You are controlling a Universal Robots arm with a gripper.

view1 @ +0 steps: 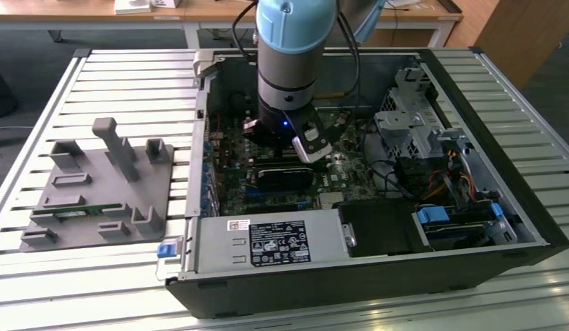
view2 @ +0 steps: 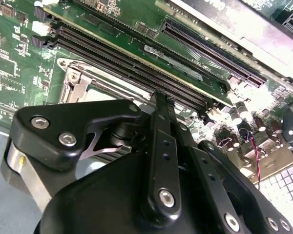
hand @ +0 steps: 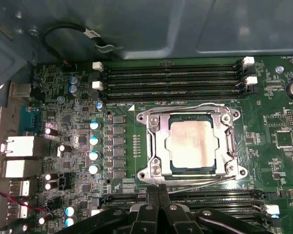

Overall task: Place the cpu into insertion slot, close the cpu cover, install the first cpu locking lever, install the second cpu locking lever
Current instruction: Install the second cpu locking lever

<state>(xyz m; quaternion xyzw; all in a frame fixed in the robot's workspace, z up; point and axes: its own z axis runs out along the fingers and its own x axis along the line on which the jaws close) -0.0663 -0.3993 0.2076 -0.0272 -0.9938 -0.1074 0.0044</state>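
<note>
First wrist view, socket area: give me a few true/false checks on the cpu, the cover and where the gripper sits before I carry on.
1. The cpu sits in the insertion slot. True.
2. The cpu cover stands raised on its hinge. False: it lies flat around the cpu, whose silver face shows through the cut-out.
3. The long memory slots beside the socket all hold cards. False: all but one look empty.
4. The gripper is at the socket's edge, by a thin wire lever. True.
5. In the exterior view the arm hovers over the grey fixture plate. False: it reaches down into the open computer case.
</note>
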